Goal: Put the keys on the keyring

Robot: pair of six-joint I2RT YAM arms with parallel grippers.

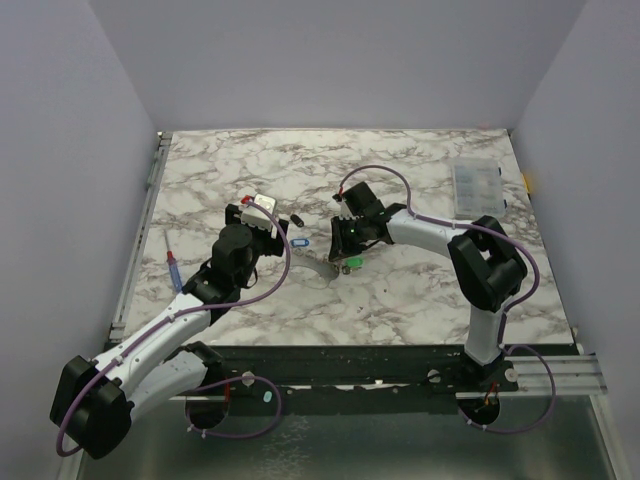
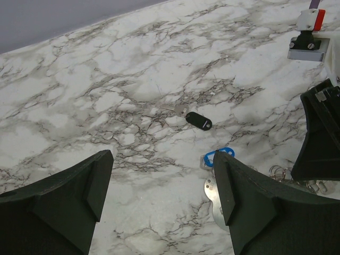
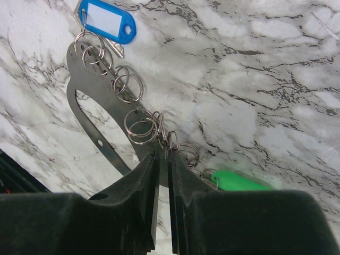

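Observation:
The keyring is a flat grey metal plate (image 3: 84, 101) with a chain of small silvery rings (image 3: 139, 125). The blue key (image 3: 106, 20) hangs at the chain's far end, the green key (image 3: 240, 181) at the near end beside my right fingers. My right gripper (image 3: 163, 154) is slightly open at the plate's edge among the rings. In the top view the right gripper (image 1: 347, 247) is over the keyring (image 1: 325, 266), between the blue key (image 1: 300, 241) and the green key (image 1: 350, 264). My left gripper (image 2: 162, 159) is open and empty, with the blue key (image 2: 218, 154) at its right fingertip.
A black key tag (image 2: 198, 120) with a small metal key lies beyond the left gripper, also seen from above (image 1: 295, 218). A blue-and-red pen-like tool (image 1: 174, 270) lies at the left. A clear compartment box (image 1: 473, 187) stands at the back right.

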